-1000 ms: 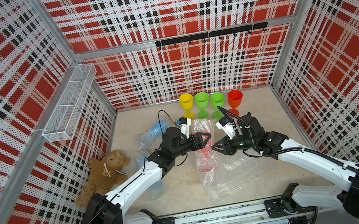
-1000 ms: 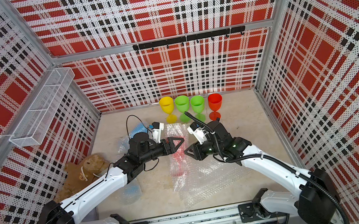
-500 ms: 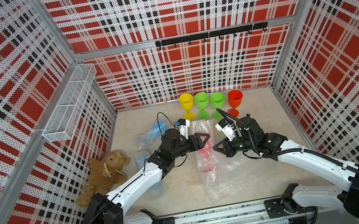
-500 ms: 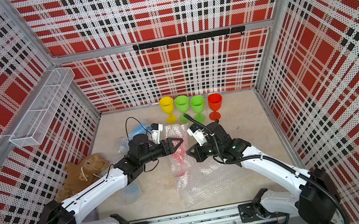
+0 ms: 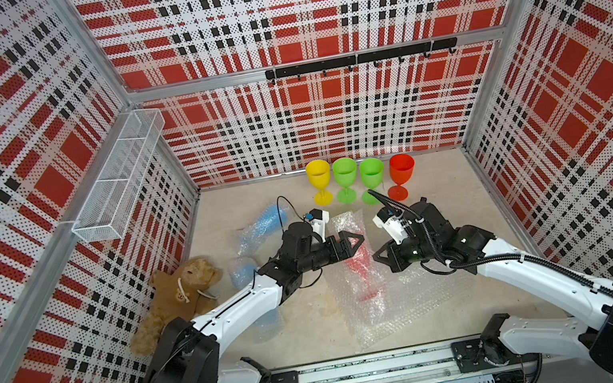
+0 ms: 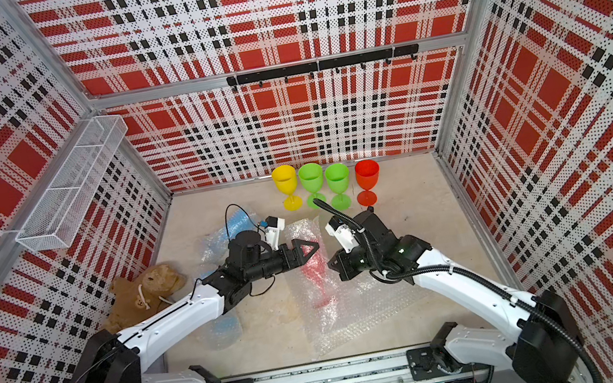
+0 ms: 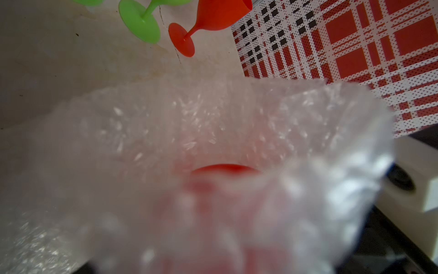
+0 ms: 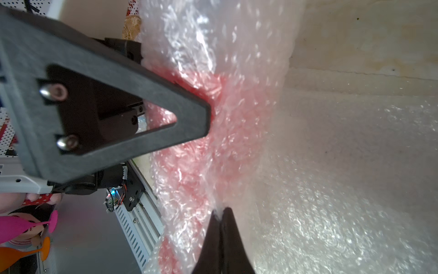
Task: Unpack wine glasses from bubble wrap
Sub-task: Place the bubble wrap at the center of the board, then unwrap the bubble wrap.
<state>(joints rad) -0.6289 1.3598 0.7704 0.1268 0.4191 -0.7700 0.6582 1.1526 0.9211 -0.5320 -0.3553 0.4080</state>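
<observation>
While both arms stretch low from the rail at 6 o'clock with elbows splayed outward, their wrists face each other over the middle of the bench point(image 5: 444, 194). The left end effector point(image 5: 361, 239) lies level and turned on its side. It points to 3 o'clock, with its tip over the wrapped red goblet point(image 5: 358, 272). Its jaws are spread wide. In both top views one triangular finger covers the other, and the left wrist view shows no fingers at all. The right end effector point(image 5: 376, 257) dips toward 8 o'clock from a bent wrist. In the right wrist view its fingertips point(image 8: 213, 237) are pressed together on a raised fold of the bubble wrap point(image 8: 331, 189), just beside the goblet's red blur.

That goblet lies at the bench's centre, lengthwise from 12 to 6 o'clock, inside the clear sheet, which spreads flat toward 5 o'clock. Upright along the 12 o'clock edge stand a yellow goblet point(image 5: 318, 176), a green goblet point(image 5: 344, 172), another green goblet point(image 5: 371, 173) and a red goblet point(image 5: 402, 169).

Blurred wrap fills the left wrist view, and only a red sliver point(image 7: 225, 168) shows through. The right arm's black cable point(image 5: 384, 198) crosses one green foot. A blue-tinted bundle point(image 5: 266, 224) lies at 10 o'clock, and its contents are unclear. A second bundle point(image 5: 243, 274) is half hidden under the left forearm. A teddy bear point(image 5: 183, 293) sits at 9 o'clock.
</observation>
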